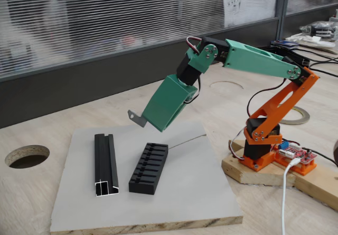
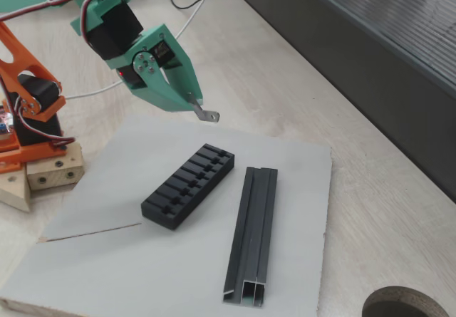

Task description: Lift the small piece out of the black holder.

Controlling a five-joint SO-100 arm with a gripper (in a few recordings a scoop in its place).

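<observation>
The small piece (image 1: 137,118) (image 2: 206,113), a grey metal tab with a bent end, hangs in the air above the grey board. My green gripper (image 1: 149,121) (image 2: 194,103) is shut on it, with the tab sticking out past the fingertips. The black holder (image 1: 149,168) (image 2: 189,184), a short slotted block, lies on the board below and slightly to the side of the gripper. Its slots look empty in both fixed views.
A longer black channel rail (image 1: 105,164) (image 2: 252,233) with silvery cut ends lies beside the holder on the grey board (image 1: 195,193) (image 2: 114,267). The arm's orange base (image 1: 266,145) stands on a wooden block. Round holes (image 1: 26,156) (image 2: 406,306) are cut in the wooden table.
</observation>
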